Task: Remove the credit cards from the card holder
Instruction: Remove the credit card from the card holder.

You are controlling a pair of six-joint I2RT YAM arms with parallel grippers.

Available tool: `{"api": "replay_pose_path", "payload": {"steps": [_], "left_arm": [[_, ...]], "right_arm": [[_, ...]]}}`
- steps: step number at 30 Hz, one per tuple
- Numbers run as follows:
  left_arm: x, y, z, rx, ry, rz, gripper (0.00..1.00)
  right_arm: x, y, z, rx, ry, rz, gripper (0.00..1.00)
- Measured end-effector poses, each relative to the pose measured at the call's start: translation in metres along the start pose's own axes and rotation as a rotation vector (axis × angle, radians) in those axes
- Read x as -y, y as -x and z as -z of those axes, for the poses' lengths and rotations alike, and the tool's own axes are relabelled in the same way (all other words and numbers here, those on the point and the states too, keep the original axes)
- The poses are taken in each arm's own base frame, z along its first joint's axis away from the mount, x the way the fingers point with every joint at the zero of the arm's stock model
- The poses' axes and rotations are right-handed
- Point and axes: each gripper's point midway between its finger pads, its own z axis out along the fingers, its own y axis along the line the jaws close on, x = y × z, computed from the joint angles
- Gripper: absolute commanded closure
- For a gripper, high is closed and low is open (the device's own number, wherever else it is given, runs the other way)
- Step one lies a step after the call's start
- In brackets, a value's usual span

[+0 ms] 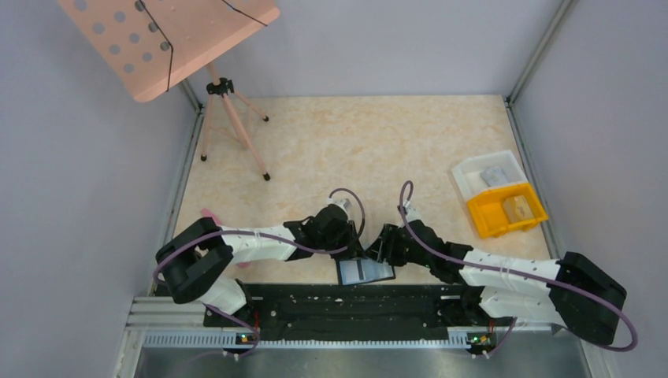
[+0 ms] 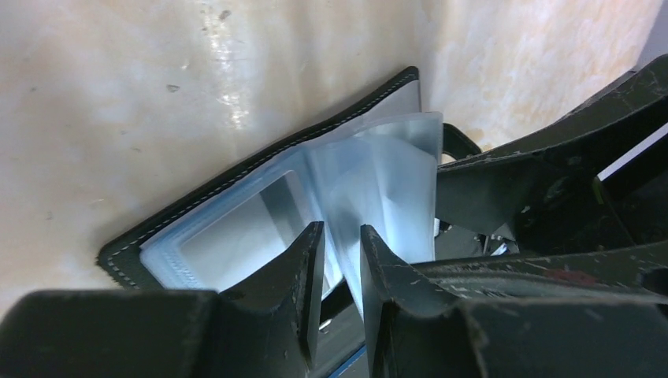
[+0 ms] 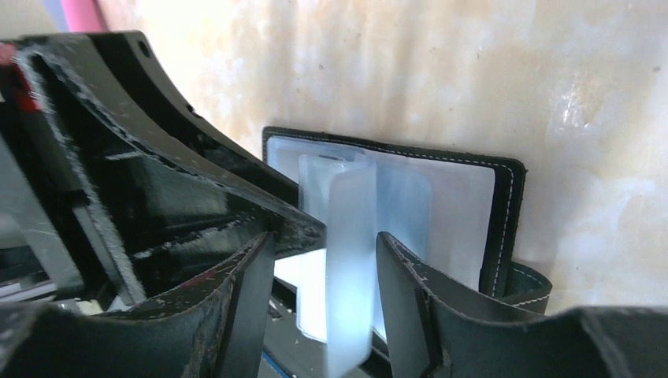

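The card holder [image 1: 365,272] lies open near the table's front edge, with a black stitched cover [image 2: 260,169] and frosted clear sleeves [image 3: 465,205]. My left gripper [image 1: 352,250] comes at it from the left. Its jaws [image 2: 343,236] stand slightly apart around a raised sleeve leaf [image 2: 394,181]. My right gripper [image 1: 380,250] comes from the right. It is open [image 3: 324,244], and an upright sleeve [image 3: 350,236] stands between its fingers with a gap on each side. The credit cards are hidden; I can make out none inside the sleeves.
A yellow bin [image 1: 482,213] and a clear tray [image 1: 473,169] sit at the right, each with a flat piece inside. A pink perforated board [image 1: 169,39] on a tripod [image 1: 228,118] stands back left. A black rail [image 1: 346,303] runs along the front edge.
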Motion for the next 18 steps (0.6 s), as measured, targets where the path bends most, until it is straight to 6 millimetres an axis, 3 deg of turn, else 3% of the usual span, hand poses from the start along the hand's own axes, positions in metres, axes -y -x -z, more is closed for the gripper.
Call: {"api": "replay_pose_path", "payload": {"steps": [11,18], "left_arm": [[0.037,0.004,-0.002,-0.003,-0.090,-0.024,0.70],[0.038,0.004,-0.012,-0.011,-0.079,-0.023,0.69]], "right_arm": [[-0.022,0.041,0.041,0.144,-0.004,0.030,0.43],[-0.031,0.048,0.060,0.173,0.037,0.071,0.55]]}}
